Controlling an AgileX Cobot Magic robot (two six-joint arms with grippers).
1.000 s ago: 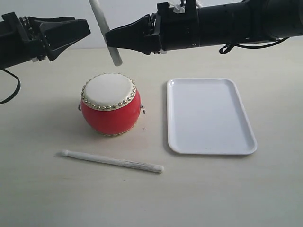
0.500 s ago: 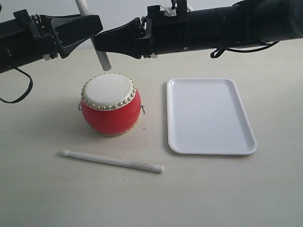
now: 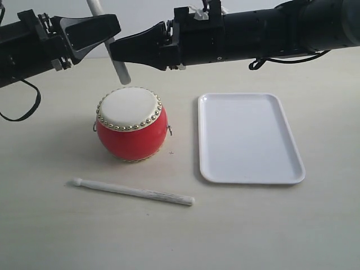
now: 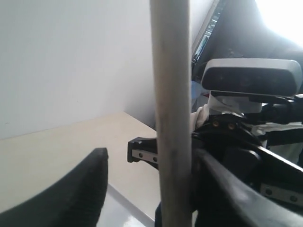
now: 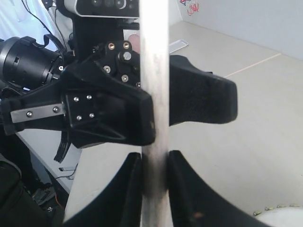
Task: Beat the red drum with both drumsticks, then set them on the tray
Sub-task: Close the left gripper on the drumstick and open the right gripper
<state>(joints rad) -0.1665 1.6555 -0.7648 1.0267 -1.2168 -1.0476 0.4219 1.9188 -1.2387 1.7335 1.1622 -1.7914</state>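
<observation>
The red drum [image 3: 131, 125] stands upright on the table, left of the white tray [image 3: 250, 169]. One drumstick [image 3: 135, 192] lies flat on the table in front of the drum. The other drumstick [image 3: 116, 61] hangs steeply tilted above the drum's far edge, and my right gripper [image 3: 115, 52] is shut on it; in the right wrist view its jaws pinch the stick [image 5: 154, 94] from both sides at the right gripper [image 5: 154, 163]. My left gripper [image 3: 104, 31] is open around the same stick [image 4: 170, 109]. One finger [image 4: 227, 189] touches it; a gap separates the other finger [image 4: 78, 194].
The right arm [image 3: 264, 31] reaches across above the tray and the drum, well clear of both. The left arm [image 3: 28, 48] comes in from the far left. Bare tabletop lies in front of the tray and the loose stick.
My right gripper has carried its stick to the left, and my left gripper has moved right, so its open jaws now sit around the stick. Drum, tray and loose stick have not moved.
</observation>
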